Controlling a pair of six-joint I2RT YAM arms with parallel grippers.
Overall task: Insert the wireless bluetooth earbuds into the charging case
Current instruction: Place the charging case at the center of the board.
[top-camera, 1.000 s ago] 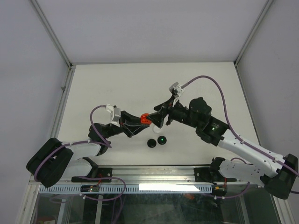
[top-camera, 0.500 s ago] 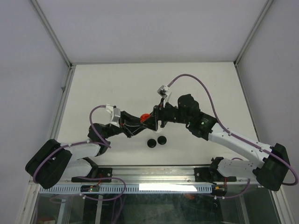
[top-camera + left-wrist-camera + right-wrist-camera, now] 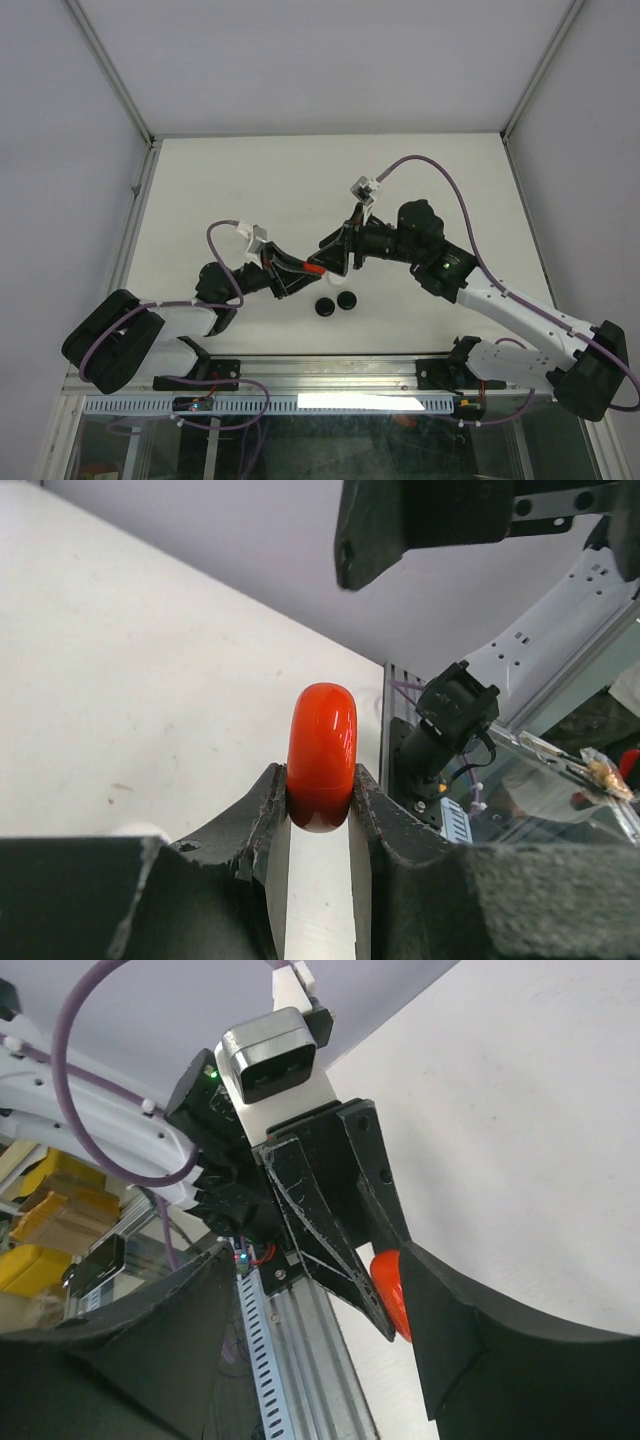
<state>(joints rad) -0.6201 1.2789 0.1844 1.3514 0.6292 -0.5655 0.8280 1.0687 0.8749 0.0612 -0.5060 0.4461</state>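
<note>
Left end effector [image 3: 320,780] clamps red disc [image 3: 322,750]; right end effector [image 3: 318,1260] spread wide beside it, frame centre. Tabletop [image 3: 250,180] edges far. Disc half-hidden overhead.

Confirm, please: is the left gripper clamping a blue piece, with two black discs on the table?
Not quite: the left wrist view shows the piece in the left gripper is red, not blue. The two black discs do lie on the table.

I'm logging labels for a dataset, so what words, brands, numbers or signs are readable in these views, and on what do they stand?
None can be read.
The red object clamped in the left tool is plain and glossy.
The two black discs show no marking.
The yellow boxes off the table are too blurred to read.
</note>
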